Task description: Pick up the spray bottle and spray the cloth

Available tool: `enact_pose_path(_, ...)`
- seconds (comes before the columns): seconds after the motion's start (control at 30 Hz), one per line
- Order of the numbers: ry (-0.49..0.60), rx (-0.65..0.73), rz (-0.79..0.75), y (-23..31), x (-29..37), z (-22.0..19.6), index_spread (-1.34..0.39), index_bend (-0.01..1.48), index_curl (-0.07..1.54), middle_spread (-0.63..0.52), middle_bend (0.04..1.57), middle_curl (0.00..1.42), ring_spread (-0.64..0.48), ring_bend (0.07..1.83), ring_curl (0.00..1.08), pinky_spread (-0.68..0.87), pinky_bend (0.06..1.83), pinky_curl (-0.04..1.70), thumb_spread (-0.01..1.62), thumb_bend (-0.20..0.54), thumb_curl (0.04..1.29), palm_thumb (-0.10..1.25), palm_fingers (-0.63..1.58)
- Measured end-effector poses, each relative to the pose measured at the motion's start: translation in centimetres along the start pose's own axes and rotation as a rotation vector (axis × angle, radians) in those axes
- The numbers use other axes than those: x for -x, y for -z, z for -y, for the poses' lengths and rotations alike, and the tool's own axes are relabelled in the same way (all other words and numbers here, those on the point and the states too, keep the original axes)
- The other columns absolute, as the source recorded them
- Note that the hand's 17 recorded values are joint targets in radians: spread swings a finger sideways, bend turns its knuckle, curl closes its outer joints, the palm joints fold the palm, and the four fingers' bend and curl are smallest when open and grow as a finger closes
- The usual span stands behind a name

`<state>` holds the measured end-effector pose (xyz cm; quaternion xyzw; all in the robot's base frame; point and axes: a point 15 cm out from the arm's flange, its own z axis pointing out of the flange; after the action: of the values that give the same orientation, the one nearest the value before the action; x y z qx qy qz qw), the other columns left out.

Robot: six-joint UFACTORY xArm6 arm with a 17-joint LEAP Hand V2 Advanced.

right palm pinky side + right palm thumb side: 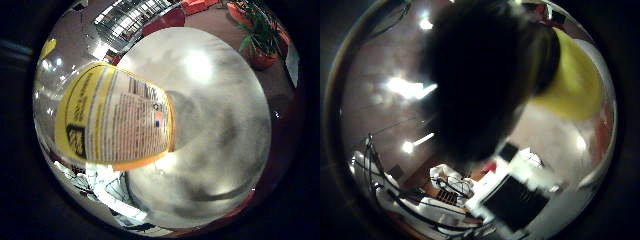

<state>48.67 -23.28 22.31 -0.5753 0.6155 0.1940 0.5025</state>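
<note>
A: Your spray bottle [115,120] fills much of the little-finger-side palm view, so it sits right up against the palm. You can see the yellow label with its panel of print, and the bottle's base points toward the round white desk [220,125] underneath.

B: Is it resting on the desk?

A: You can't tell from here. The bottle lies across the view above the white top, casting a grey shadow on it, but no contact point shows.

B: And the hand, is it clamped on the bottle?

A: That's unclear too. On the thumb side a big dark mass [480,75] blocks most of the view, with the bottle's yellow body just beside it, and white and black equipment in the background shows at the edge. Whether the fingers are curled round the bottle, I cannot tell.

B: Anything else around?

A: A potted plant [260,40] in an orange pot stands on the floor beyond the desk.
</note>
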Motion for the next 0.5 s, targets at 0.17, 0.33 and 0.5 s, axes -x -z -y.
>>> enact_pose_path(0.17,-0.106,0.06,0.065,-4.3,1.8,-1.7,-0.25,0.23,0.3,-0.16,0.7,0.51,-0.17,0.95,0.41,-0.25,0.86,0.4,1.02,0.017,0.45,0.98,1.18)
enact_pose_path(0.33,-0.154,0.016,0.173,-7.8,5.3,-1.9,-0.27,0.72,0.53,-0.16,1.01,0.62,-0.18,1.15,0.5,-0.3,1.07,0.52,1.1,-0.011,0.47,1.03,1.37)
enact_pose_path(0.5,-0.129,0.037,0.187,-8.6,8.2,-2.4,-0.22,0.98,0.67,-0.14,1.21,0.68,-0.16,1.33,0.56,-0.24,1.21,0.65,1.1,-0.008,0.51,1.05,1.26)
